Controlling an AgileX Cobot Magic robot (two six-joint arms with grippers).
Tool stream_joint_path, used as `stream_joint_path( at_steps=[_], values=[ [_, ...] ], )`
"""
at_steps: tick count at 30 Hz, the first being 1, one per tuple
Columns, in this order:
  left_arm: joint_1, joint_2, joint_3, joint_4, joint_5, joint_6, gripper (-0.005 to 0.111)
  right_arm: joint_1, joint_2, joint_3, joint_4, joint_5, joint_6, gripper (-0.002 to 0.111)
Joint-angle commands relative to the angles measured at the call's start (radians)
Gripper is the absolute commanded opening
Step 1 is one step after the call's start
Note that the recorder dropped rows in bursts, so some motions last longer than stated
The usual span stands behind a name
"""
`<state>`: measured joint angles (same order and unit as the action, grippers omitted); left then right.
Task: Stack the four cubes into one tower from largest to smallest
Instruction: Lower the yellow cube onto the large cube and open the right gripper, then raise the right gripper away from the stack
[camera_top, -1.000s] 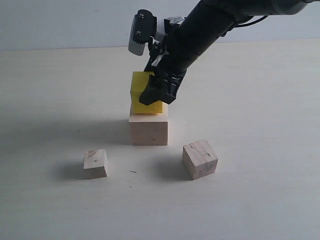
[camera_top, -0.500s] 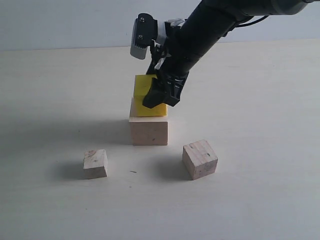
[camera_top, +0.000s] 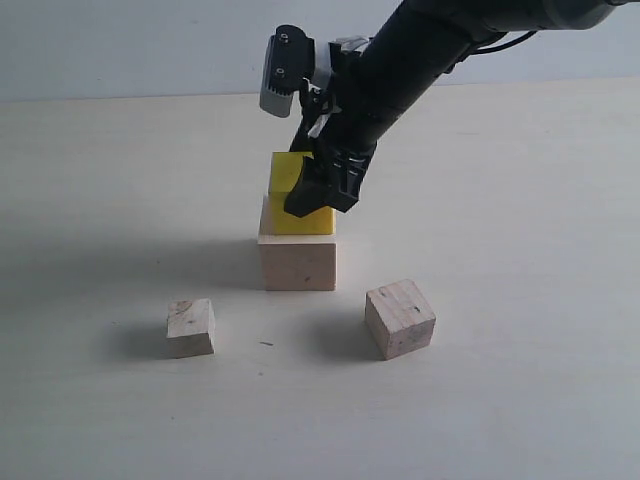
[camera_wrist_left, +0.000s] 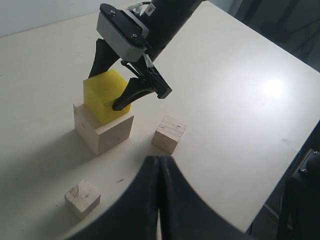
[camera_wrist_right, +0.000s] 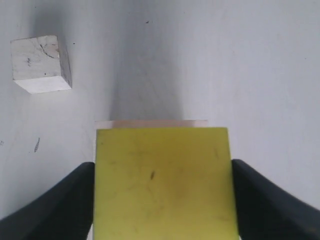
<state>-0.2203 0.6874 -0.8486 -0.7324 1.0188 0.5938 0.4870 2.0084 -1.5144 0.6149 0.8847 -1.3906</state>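
The left gripper (camera_wrist_left: 159, 167) shows only in its own wrist view. Its two dark fingers are pressed flat together with nothing between them, and it hangs above the pale worktop (camera_top: 520, 200), clear of every cube.

Farthest left on the worktop in the exterior view is the small bare wood cube (camera_top: 190, 328). It stands alone near the front, upright, with nothing touching it.

Near the middle stands the large pale wood cube (camera_top: 298, 262), square on the worktop as the base of the tower. The bright yellow cube (camera_top: 282, 178) rests on its top face. In the right wrist view a thin strip of the pale top shows beyond the yellow cube's far edge.

The right gripper (camera_top: 315, 185) reaches down from the upper right and grasps the bright yellow cube. Its black fingers (camera_wrist_right: 60, 205) lie against two opposite sides, and no gap shows on either side. A grey wrist camera (camera_top: 285, 72) sits just above the gripper on the arm.

To the right of the stack, near the front, the greyish grainy wood cube (camera_top: 400, 318) sits on the worktop. It is turned slightly, apart from the stack and untouched.
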Motion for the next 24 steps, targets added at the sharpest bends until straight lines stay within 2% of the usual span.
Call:
stream_joint_path(
  at_steps=[1,12,16,19,22,23,24],
  values=[
    [0.000,0.001,0.003,-0.002,-0.002,-0.004,0.000,0.002,-0.017,0.002,0.014,-0.001,0.007,0.069],
    [0.000,0.001,0.003,-0.002,-0.004,-0.004,0.000,0.002,-0.141,0.002,0.014,-0.001,0.064,0.069],
    [0.000,0.001,0.003,-0.002,-0.004,-0.004,0.000,0.002,-0.190,0.002,-0.009,-0.065,0.212,0.064],
    [0.000,0.001,0.003,-0.002,-0.004,-0.004,0.000,0.002,-0.235,0.002,-0.085,-0.083,0.336,0.041],
    [0.000,0.001,0.003,-0.002,-0.004,-0.004,0.000,0.002,-0.279,0.002,-0.184,-0.122,0.452,0.006],
    [0.000,0.001,0.003,-0.002,-0.006,-0.004,0.000,0.002,-0.295,0.002,-0.211,-0.143,0.518,0.000],
    [0.000,0.001,0.003,-0.002,-0.011,-0.004,0.000,0.002,-0.307,0.002,-0.237,-0.160,0.597,0.000]
  ],
)
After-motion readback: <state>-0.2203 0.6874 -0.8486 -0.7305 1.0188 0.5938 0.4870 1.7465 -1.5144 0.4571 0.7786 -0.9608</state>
